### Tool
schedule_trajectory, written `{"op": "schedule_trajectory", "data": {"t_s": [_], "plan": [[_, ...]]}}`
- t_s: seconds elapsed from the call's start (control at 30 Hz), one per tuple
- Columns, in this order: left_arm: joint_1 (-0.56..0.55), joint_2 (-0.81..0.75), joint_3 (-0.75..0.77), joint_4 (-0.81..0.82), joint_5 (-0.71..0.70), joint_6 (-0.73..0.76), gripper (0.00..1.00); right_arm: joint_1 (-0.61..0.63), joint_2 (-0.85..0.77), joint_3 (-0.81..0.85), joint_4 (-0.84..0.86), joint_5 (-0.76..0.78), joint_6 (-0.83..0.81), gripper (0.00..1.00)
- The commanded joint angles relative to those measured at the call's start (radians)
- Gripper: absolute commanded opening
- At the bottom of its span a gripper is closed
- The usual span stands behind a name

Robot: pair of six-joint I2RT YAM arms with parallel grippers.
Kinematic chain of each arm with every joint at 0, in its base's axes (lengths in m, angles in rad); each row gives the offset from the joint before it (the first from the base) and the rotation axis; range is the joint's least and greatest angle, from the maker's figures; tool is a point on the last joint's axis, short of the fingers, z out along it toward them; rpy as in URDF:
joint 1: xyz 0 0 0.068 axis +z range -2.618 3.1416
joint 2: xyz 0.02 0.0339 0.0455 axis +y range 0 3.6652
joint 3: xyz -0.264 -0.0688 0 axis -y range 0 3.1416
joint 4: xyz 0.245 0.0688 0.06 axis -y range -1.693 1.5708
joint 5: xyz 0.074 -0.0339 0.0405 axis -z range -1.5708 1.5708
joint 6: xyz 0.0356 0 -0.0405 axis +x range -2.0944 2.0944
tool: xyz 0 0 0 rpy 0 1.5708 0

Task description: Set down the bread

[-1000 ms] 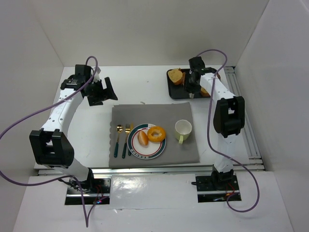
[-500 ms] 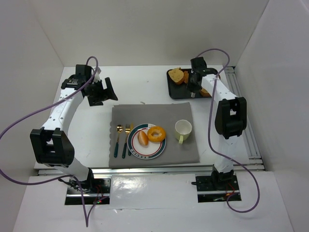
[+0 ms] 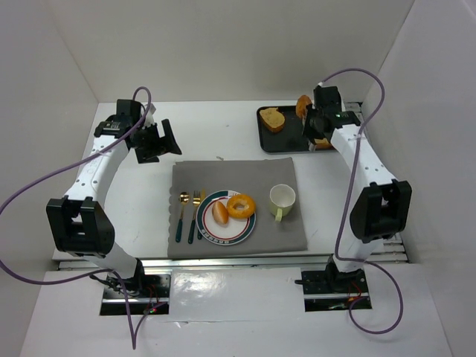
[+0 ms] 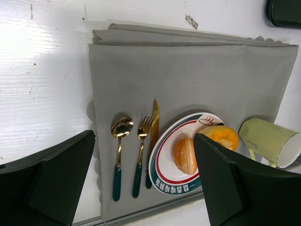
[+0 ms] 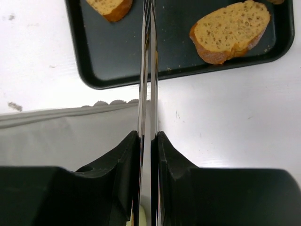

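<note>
My right gripper (image 3: 318, 123) is shut on thin metal tongs (image 5: 147, 70) above the black tray (image 3: 286, 143). In the top view a piece of bread (image 3: 303, 104) sits at the far end of the tongs, over the tray's back edge and seemingly held; the wrist view cuts it off. One slice (image 3: 272, 117) lies at the tray's left, and the right wrist view (image 5: 112, 6) shows it too. Another slice (image 5: 230, 30) lies at the tray's right. My left gripper (image 3: 156, 140) is open and empty over the bare table, left of the mat.
A grey placemat (image 3: 223, 175) holds a plate (image 3: 210, 233) with a bun (image 3: 220, 213) and a ring-shaped bread (image 3: 241, 205). A spoon, fork and knife (image 3: 190, 216) lie left of it, a pale green cup (image 3: 282, 199) right. White walls enclose the table.
My right arm has swung right and back with the tongs. One bread piece has left the pile at the tray's left and now sits at the tongs' tip. The left arm has not moved.
</note>
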Motion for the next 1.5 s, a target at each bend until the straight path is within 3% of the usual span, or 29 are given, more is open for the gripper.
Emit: {"op": "schedule_trajectory", "data": {"t_s": [0.0,0.13,0.37,0.7,1.0,1.27,1.47], "plan": [[0.004,-0.036,0.012,0.008,0.013,-0.008,1.00,-0.002,-0.109,-0.027,-0.036,-0.028,0.005,0.19],[0.004,-0.045,0.012,0.008,0.013,0.001,1.00,0.050,-0.190,-0.028,-0.136,-0.149,-0.067,0.18],[0.004,-0.075,0.021,-0.003,-0.024,0.019,1.00,0.275,-0.320,-0.028,-0.370,-0.240,-0.134,0.18],[0.023,-0.094,0.052,-0.022,-0.034,0.019,1.00,0.626,-0.445,-0.152,-0.533,-0.273,-0.009,0.18],[0.023,-0.094,0.061,-0.022,-0.034,0.019,1.00,0.754,-0.474,-0.235,-0.572,-0.280,0.066,0.17],[0.023,-0.094,0.061,-0.022,-0.025,0.019,1.00,0.766,-0.456,-0.192,-0.591,-0.270,0.066,0.60],[0.023,-0.094,0.061,-0.022,-0.015,0.019,1.00,0.766,-0.424,-0.037,-0.638,-0.206,0.066,0.62]]}}
